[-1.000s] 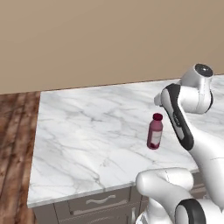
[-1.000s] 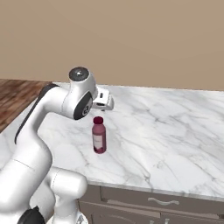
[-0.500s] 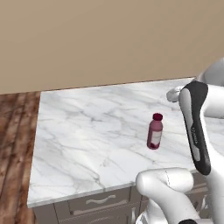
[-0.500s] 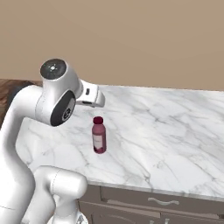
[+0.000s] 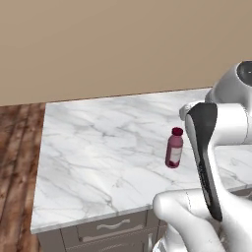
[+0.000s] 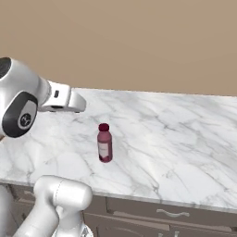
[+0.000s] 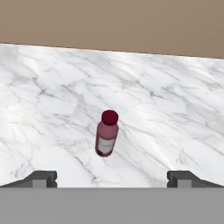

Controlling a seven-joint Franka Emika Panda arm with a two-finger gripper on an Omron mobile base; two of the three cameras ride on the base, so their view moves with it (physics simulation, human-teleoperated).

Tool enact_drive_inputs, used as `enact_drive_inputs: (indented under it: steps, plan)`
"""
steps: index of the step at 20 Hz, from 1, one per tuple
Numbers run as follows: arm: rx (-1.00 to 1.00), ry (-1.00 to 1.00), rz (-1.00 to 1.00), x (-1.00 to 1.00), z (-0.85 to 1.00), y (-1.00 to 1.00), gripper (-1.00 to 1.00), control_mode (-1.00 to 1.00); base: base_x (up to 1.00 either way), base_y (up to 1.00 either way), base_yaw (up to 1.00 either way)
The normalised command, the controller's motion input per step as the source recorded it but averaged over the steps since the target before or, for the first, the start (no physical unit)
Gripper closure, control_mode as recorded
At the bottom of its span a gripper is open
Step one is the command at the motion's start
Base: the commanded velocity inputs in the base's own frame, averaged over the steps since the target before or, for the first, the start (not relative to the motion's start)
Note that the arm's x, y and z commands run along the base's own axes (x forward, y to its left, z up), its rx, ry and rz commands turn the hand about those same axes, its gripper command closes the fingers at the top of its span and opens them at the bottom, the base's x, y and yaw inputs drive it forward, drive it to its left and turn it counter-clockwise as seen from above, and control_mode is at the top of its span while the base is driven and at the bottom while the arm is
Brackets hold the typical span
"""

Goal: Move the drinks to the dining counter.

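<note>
The bottle point(image 5: 174, 147) stands upright on the dining counter point(image 5: 98, 152), a maroon plastic one with a dark-red cap and a pale label around its lower body. It sits toward the near half of the marbled top, well in from every edge, with bare stone all round it. In the right base view the same bottle point(image 6: 105, 142) stands just beyond the front edge of the counter point(image 6: 176, 134), above the grey drawer fronts point(image 6: 166, 215) with their curved handles. A plain tan wall point(image 5: 108, 44) runs behind the slab, and a strip of wooden floor point(image 5: 17, 162) shows at the counter's left end. In the hand view the gripper point(image 7: 111, 179) hangs apart from the bottle point(image 7: 106, 133), its two dark fingertips point(image 7: 41, 178) spread wide at either side of the frame with nothing between them. The bottle appears above and between the tips, not touched by either.
</note>
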Motion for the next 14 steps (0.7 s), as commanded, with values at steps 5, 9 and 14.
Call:
enact_drive_inputs:
  steps: [5,9,14]
  plan:
    - [-0.08,0.15,-0.15,-0.53,0.23,0.18,-1.0,-1.0,0.0,0.0,0.0]
    - [0.0,0.06,-0.07,-0.07,0.0,-0.02,-1.0,1.0,-0.02,-0.36,-0.47]
    - [0.0,0.0,0.0,0.0,0.0,0.0,-1.0,1.0,0.01,-0.11,-0.88]
